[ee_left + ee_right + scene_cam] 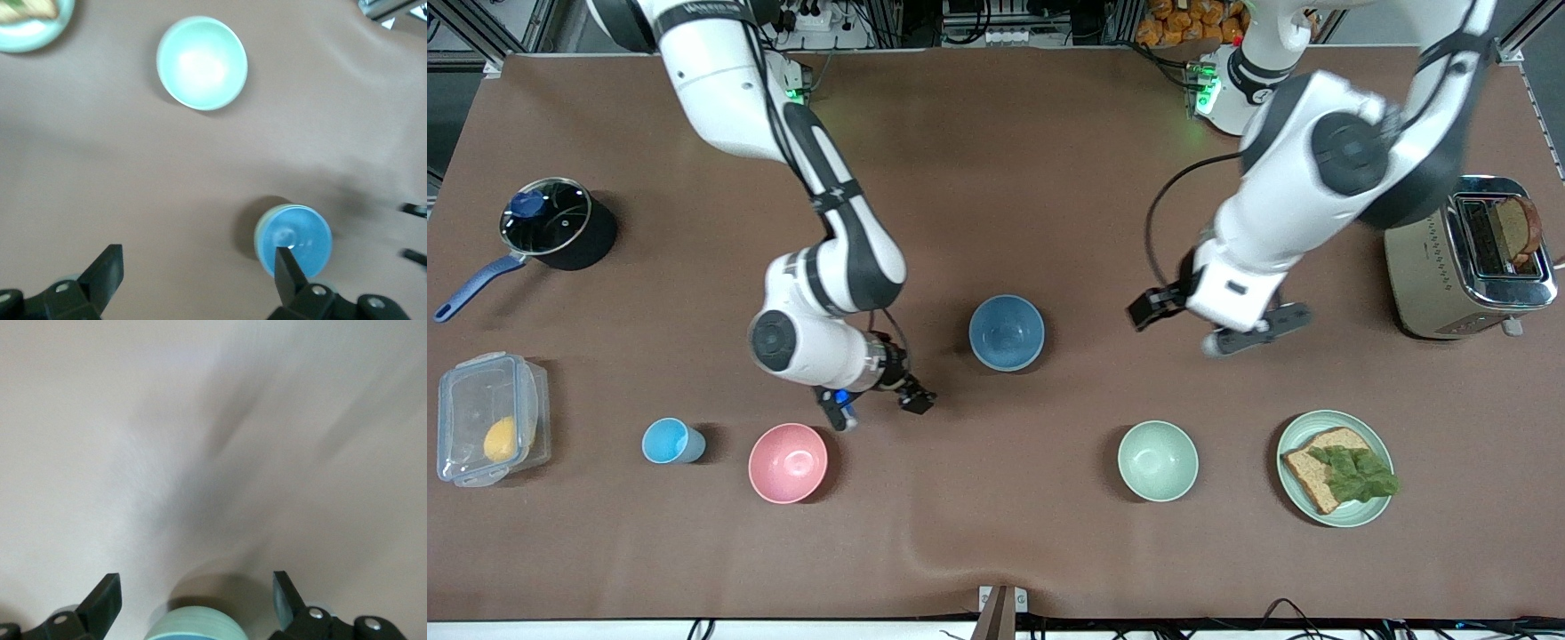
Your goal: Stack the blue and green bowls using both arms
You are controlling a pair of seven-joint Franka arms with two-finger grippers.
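Presently we are finding the blue bowl [1006, 332] sitting mid-table, nested in the green bowl [257, 235], whose rim is showing as a thin sage edge around it in both wrist views. The right gripper [876, 404] is hanging over the table between this stack and the pink bowl [788, 462], its fingers spread wide and holding nothing. The left gripper [1254, 331] is hovering over bare table between the stack and the toaster [1449, 276], its fingers likewise wide apart and empty. We are noting lettering on the right arm's upper link, too small to read.
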